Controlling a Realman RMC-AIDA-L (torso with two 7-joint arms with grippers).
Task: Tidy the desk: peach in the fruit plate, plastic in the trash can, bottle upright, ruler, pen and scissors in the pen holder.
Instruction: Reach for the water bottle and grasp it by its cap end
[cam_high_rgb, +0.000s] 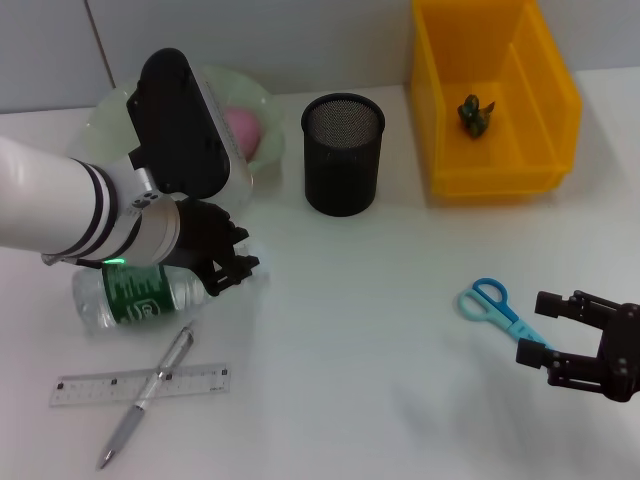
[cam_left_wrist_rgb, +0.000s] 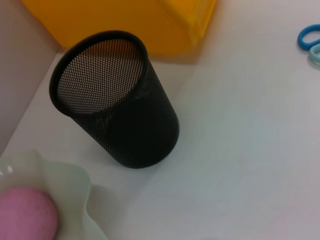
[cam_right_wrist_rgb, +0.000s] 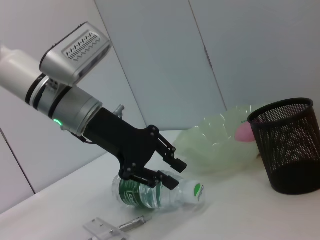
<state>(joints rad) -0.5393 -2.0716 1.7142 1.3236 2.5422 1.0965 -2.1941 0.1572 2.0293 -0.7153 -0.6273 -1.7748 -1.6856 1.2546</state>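
Two grippers are in view: the left gripper (cam_high_rgb: 232, 262), jaws spread, straddles the lying water bottle (cam_high_rgb: 135, 295) near the tabletop's left edge, seemingly not yet clamped; the right gripper (cam_high_rgb: 545, 330), jaws apart, hovers beside the scissors (cam_high_rgb: 494, 305) toward the right edge; the peach (cam_high_rgb: 243, 128) sits in the fruit plate (cam_high_rgb: 262, 105).

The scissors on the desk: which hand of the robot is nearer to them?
The right hand. It hovers open above the table just beside the scissors, not touching them. The left hand is far across the desk, open over the lying bottle.
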